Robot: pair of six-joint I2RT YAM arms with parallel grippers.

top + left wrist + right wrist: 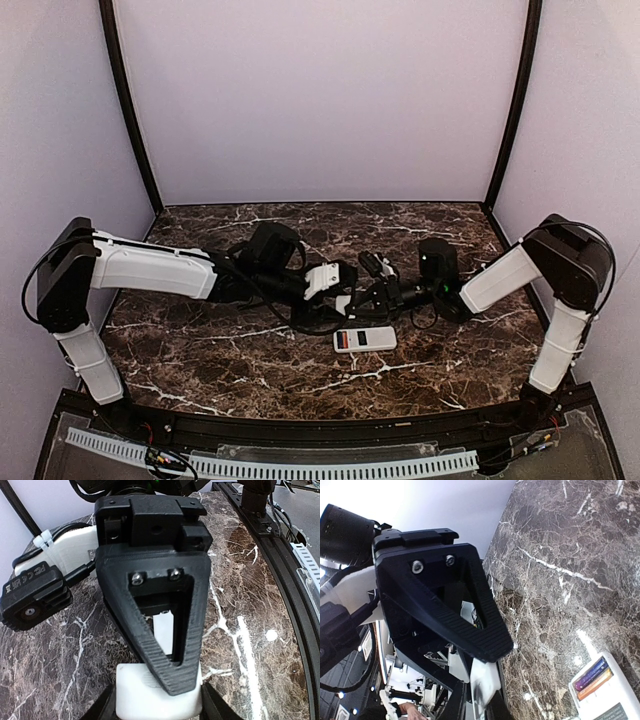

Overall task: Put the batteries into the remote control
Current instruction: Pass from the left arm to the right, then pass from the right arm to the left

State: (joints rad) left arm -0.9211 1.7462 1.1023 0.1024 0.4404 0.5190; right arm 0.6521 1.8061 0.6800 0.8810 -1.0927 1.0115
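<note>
Both slim batteries [592, 677], orange and purple, sit inside the flat white remote control [624, 684]; closing remains. Left gripper [170, 687] holds a white plastic piece [150, 704]; right gripper [487, 662] unclear.

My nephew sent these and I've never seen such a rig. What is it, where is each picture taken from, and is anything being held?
Two robot arms stand on a marble-look table: left arm, right arm. The wide picture is from a camera above and behind them. The other two are from a camera on each wrist, so the big black wedges are the left fingers and right fingers. On the table lies a white remote control, back up, with two batteries, orange and purple, in its open slot. The left fingers pinch a flat white piece, perhaps the cover. Whether the right fingers grip anything is unclear.
</note>
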